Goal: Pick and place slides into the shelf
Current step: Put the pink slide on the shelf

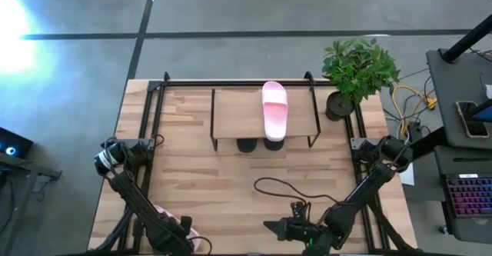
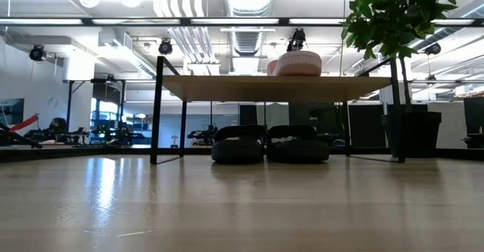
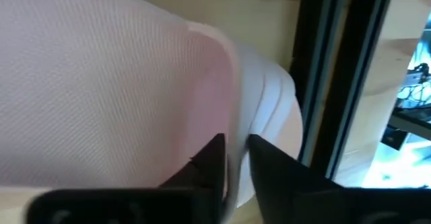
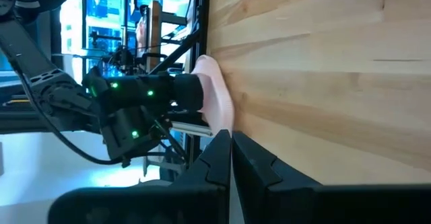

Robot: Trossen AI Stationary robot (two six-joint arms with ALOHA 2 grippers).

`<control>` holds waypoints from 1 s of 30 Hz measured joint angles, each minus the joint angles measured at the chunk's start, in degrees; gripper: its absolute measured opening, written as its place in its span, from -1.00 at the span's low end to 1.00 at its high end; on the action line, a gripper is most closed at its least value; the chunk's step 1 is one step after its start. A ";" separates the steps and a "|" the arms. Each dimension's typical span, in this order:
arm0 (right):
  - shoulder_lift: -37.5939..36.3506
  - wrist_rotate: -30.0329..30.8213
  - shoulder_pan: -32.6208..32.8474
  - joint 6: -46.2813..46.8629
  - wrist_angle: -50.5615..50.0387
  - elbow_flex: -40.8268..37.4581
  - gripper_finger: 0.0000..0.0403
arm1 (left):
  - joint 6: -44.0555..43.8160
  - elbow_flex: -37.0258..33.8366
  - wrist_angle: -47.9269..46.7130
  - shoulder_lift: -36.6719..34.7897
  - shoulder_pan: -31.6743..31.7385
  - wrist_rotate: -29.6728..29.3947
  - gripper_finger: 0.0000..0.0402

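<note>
The shelf [image 1: 238, 110] stands at the table's far side. One light pink slide [image 1: 274, 108] lies on its top board, also seen in the low view [image 2: 296, 63]. Two black slides [image 2: 237, 143] [image 2: 298, 143] sit side by side on the table under the board. The second pink slide [image 3: 108, 89] fills the left wrist view. It shows as a pink sliver [image 1: 190, 232] at the table's near edge, mostly hidden by the left arm. My left gripper [image 3: 237, 158] is shut on it. My right gripper [image 4: 231, 151] is shut and holds nothing, near the near edge [image 1: 278, 227]. My left gripper pinches the pink slide's strap between its two fingers, one finger [image 3: 209, 160] under the strap and the other [image 3: 273, 163] on its pale ribbed outer face. Whether the slide is lifted or rests on the table I cannot tell.
A potted plant [image 1: 355, 71] stands at the table's far right corner beside the shelf. A black cable [image 1: 277, 188] loops across the table in front of the right arm. Bare wooden tabletop [image 1: 200, 179] lies between the arms and the shelf.
</note>
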 joint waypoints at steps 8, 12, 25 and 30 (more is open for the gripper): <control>0.02 0.08 -0.14 0.25 -1.28 0.00 -0.96 | -0.40 1.59 -1.92 -0.84 0.39 -2.06 -0.99; 0.04 3.25 0.18 0.00 -1.25 -0.02 -0.96 | -3.03 6.10 -3.76 -3.72 1.64 -7.51 -0.99; -0.07 13.63 4.06 0.61 -0.82 -0.02 -0.96 | -46.09 13.64 26.75 -28.77 16.36 -20.65 -1.00; -0.11 14.97 4.06 1.08 -0.82 -0.02 -0.96 | -63.64 4.77 43.58 -41.09 18.23 -34.55 -1.00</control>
